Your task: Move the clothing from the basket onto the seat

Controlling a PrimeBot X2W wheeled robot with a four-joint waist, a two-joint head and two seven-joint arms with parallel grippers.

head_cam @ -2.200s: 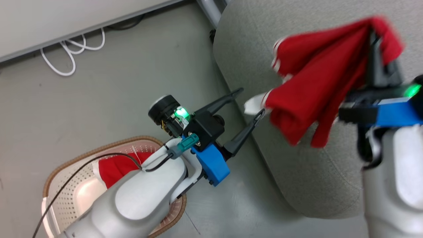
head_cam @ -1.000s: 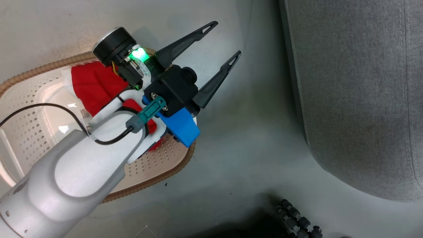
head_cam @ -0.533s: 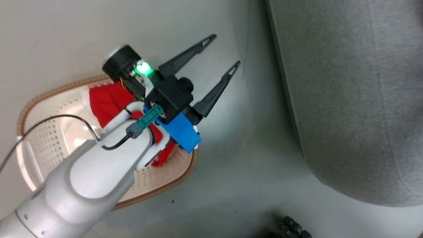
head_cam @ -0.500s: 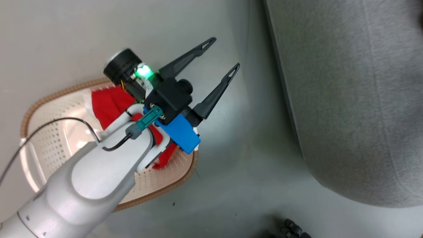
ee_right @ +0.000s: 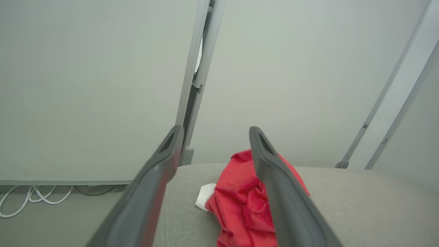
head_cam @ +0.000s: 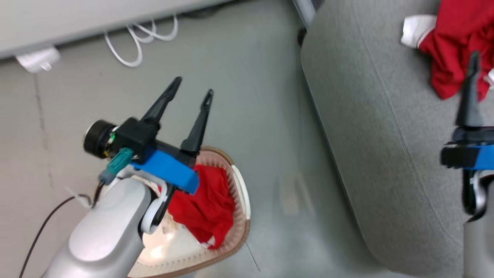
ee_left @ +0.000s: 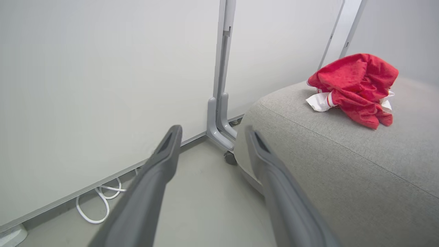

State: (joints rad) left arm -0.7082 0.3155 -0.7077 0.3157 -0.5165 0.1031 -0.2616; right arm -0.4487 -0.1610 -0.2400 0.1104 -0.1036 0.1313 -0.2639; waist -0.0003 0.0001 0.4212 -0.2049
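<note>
– On the light grey sofa seat (head_cam: 386,154), toward its far end, what is lying there?
– One red garment (head_cam: 453,42), crumpled into a heap. A white cuff sticks out on the side nearer the seat's left edge. It rests on the upholstery, back from the rounded corner.
– Is the right end effector (ee_right: 215,129) gripping it?
– No. Its two dark fingers stand apart with nothing between them, and its wrist view looks past them at the heap on the cushion beyond. In the head view one finger (head_cam: 470,96) crosses the red cloth, but the left wrist view shows the heap lying free.
– And the left end effector (head_cam: 193,85)?
– It is spread wide too, and holds nothing. It hovers over the floor (head_cam: 251,116) just beyond the basket (head_cam: 241,200), with its fingers pointing toward the white wall panel (ee_left: 103,85) and the looped white cable (head_cam: 131,50) at its foot.
– Where does the basket sit?
– It sits on the floor to the left of the seat, partly under the left forearm (head_cam: 108,224). Its cream perforated wall and brown woven rim show at the right-hand end.
– Is anything in it?
– A second red garment (head_cam: 204,204) is bunched against that right-hand wall, with a bit of white trim at its lower edge.
– Anything else nearby?
– A grey post (ee_left: 219,103) on a caster stands by the seat's far left corner.
</note>
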